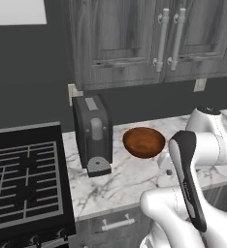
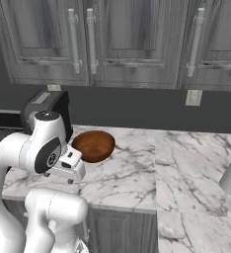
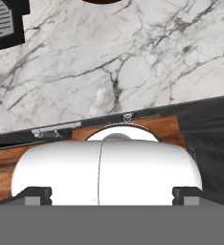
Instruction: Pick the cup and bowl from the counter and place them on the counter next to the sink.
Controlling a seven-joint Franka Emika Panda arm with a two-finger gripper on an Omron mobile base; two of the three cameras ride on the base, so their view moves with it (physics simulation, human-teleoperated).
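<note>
On the counter (image 1: 135,179), between the coffee machine (image 1: 92,135) and the folded arm, sits the bowl (image 1: 143,142), upright and empty. The right base view shows the bowl (image 2: 93,145) just behind the robot's wrist, apart from it. The cup cannot be found from these angles, so its position is not established. The sink cannot be placed with certainty either; a dark recess at the lower right of the left base view may be its edge.

Status of the claw (image 3: 111,195): released, jaws spread to their full width, nothing between them. Its two dark fingertips (image 3: 37,194) stand far apart at the bottom of the hand view, which looks down over the counter's front edge onto veined marble, a cabinet front below, and a sliver of the bowl (image 3: 102,2) at the top.

Assessment: the task is at its start. Neither item appears lifted, and the arm is tucked close to the base, not reaching. The step in hand is the approach to the first pick. The next move calls for unfolding the arm forward over the slab and bringing the spread jaws down over the bowl's rim, one finger inside and one outside, since the bowl looks too wide to span whole.

Surroundings: white grey-veined marble, a black stove (image 1: 23,179) at left, dark wall, grey wood cabinets (image 2: 122,39) with bar handles overhead, and an outlet (image 2: 193,97) on the backsplash.
</note>
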